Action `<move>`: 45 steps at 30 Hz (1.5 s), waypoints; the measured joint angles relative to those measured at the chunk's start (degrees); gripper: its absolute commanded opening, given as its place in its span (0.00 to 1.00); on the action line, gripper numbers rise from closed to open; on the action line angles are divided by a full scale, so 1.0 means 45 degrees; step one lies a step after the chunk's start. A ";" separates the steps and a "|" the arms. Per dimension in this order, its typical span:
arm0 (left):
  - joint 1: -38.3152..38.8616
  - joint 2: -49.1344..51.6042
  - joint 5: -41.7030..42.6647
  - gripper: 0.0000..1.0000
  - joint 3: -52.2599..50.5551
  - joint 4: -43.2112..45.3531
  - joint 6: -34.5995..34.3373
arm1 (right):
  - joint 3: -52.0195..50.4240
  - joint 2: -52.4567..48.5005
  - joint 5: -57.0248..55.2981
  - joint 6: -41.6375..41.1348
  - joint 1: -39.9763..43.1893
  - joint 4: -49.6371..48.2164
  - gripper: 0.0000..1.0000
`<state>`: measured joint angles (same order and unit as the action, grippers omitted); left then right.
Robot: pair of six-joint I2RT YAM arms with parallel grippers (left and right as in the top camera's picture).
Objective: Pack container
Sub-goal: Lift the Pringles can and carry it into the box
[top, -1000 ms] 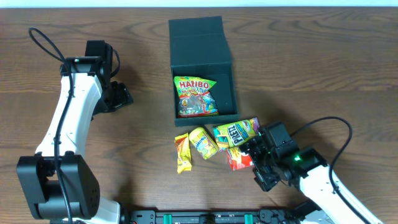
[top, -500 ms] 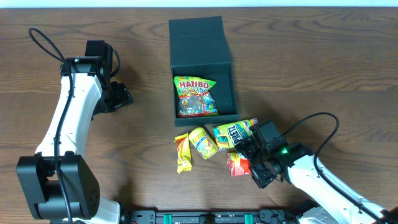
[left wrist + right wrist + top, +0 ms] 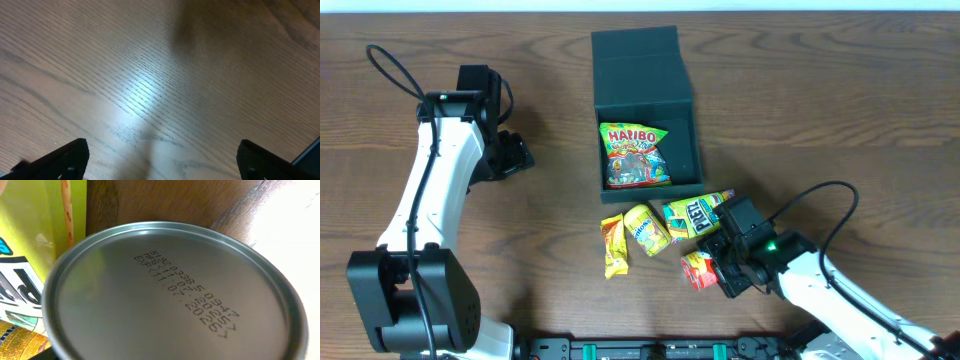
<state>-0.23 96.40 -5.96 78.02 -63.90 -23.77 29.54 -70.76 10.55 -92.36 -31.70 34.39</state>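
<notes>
Three loose snack packets lie in a row at 6 o'clock of the container (image 3: 645,105) in the overhead view: a yellow-red packet (image 3: 613,245), a yellow packet (image 3: 646,228) and a green-yellow packet (image 3: 695,215). The container rests on the wooden table (image 3: 820,100) just 12 o'clock of its centre, with its flap lid (image 3: 635,62) thrown back toward 12 o'clock. A Haribo bag (image 3: 635,157) lies inside it. At 5 o'clock of the container the right gripper (image 3: 720,262) is down at a red item (image 3: 696,268). Its jaws grip the item. The left gripper (image 3: 515,155) hangs well apart at 9 o'clock of the container.

Left wrist view: the left gripper (image 3: 165,159) stands spread wide over bare wood, with nothing between its fingertips.

Right wrist view: a round metal can end (image 3: 175,295) with a printed date code fills the picture. Yellow wrapping shows at 9 o'clock. The fingers are not seen here.
</notes>
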 measured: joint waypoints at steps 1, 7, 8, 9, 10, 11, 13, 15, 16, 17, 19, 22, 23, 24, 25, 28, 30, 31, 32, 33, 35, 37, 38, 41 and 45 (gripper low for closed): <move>0.0000 0.0000 0.0000 0.95 0.0000 0.0000 0.0000 | 0.0000 0.0000 -0.0005 0.0019 -0.0010 0.0000 0.62; 0.0000 0.0000 0.0000 0.95 0.0000 0.0005 0.0000 | 0.0000 0.0005 -0.0063 0.0714 -0.0335 -0.0034 0.56; 0.0000 0.0000 0.0000 0.95 0.0000 0.0000 0.0000 | 0.0005 0.0015 -0.0063 0.0933 -0.0418 -0.0029 0.56; 0.0000 0.0000 0.0000 0.95 0.0000 0.0000 0.0000 | 0.0000 0.0049 -0.0068 0.1185 -0.0495 -0.0024 0.56; 0.0000 0.0000 0.0000 0.95 0.0000 0.0000 0.0000 | 0.0005 0.0097 -0.0068 0.1472 -0.0534 0.0000 0.55; 0.0000 0.0000 0.0000 0.95 0.0000 0.0000 0.0000 | 0.0005 0.0155 -0.0073 0.1831 -0.0559 0.0015 0.55; 0.0000 0.0000 0.0000 0.95 0.0000 0.0000 0.0000 | 0.0034 0.0321 -0.0180 0.2594 -0.0665 0.0034 0.54; 0.0000 0.0000 0.0000 0.95 0.0000 0.0000 0.0000 | 0.0175 0.0529 -0.0257 0.3653 -0.0821 0.0053 0.54; 0.0000 0.0000 0.0000 0.95 0.0000 0.0000 0.0000 | 0.0257 0.0617 -0.0291 0.4085 -0.0874 0.0058 0.54; 0.0000 0.0000 0.0000 0.95 0.0000 0.0000 0.0000 | 0.0359 0.0690 -0.0321 0.4537 -0.0908 0.0058 0.54; 0.0000 0.0000 0.0000 0.95 0.0000 0.0000 0.0000 | 0.0646 0.0831 -0.0359 0.5595 -0.0947 0.0053 0.54; 0.0000 0.0000 0.0000 0.95 0.0000 0.0000 0.0000 | 0.1175 0.0855 -0.0398 0.7125 -0.0947 0.0282 0.54; 0.0000 0.0000 0.0000 0.95 0.0000 0.0000 0.0000 | 0.1384 0.0855 -0.0427 0.7558 -0.0947 0.0437 0.54; 0.0000 0.0000 0.0005 0.95 0.0000 -0.0010 0.0000 | 0.1656 0.0855 -0.0491 0.8034 -0.0947 0.0656 0.54; 0.0000 0.0000 0.0005 0.95 0.0000 -0.0005 0.0000 | 0.1948 0.0855 -0.0563 0.8442 -0.0947 0.0918 0.54; 0.0000 0.0000 0.0005 0.95 0.0000 0.0000 0.0000 | 0.3094 0.0831 -0.0991 0.9554 -0.0952 0.2035 0.53; 0.0000 0.0000 0.0005 0.95 0.0000 0.0000 0.0000 | 0.3929 0.0772 -0.1350 1.0180 -0.0947 0.2652 0.52; 0.0000 0.0000 0.0000 0.95 0.0000 0.0005 0.0000 | 0.4682 0.0670 -0.1681 1.0666 -0.0947 0.3099 0.52; 0.0000 0.0000 0.0005 0.95 0.0000 -0.0010 0.0000 | 0.5008 0.0627 -0.1821 1.0890 -0.0947 0.3186 0.52; 0.0000 0.0000 0.0005 0.95 0.0000 0.0005 0.0000 | 0.5644 0.0418 -0.2079 1.1327 -0.0947 0.3521 0.52; 0.0000 0.0000 0.0005 0.95 0.0000 -0.0005 0.0000 | 0.6669 -0.0053 -0.2467 1.1978 -0.0947 0.3779 0.53; 0.0000 0.0000 0.0005 0.95 0.0000 -0.0005 0.0000 | 0.7660 -0.0724 -0.2832 1.2599 -0.0952 0.3886 0.54; 0.0000 0.0000 -0.0005 0.95 0.0000 0.0000 0.0000 | 0.8213 -0.1180 -0.2973 1.2968 -0.0947 0.4022 0.55; 0.0000 0.0000 0.0005 0.95 0.0000 -0.0010 0.0000 | 0.9476 -0.2443 -0.3225 1.3809 -0.0947 0.4129 0.55; 0.0000 0.0000 0.0005 0.95 -0.0005 0.0005 0.0000 | 1.1006 -0.4182 -0.3395 1.4863 -0.0889 0.4308 0.54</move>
<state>-0.23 96.40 -5.93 78.00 -63.88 -23.77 79.07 -89.58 -4.73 -25.47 -35.70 53.78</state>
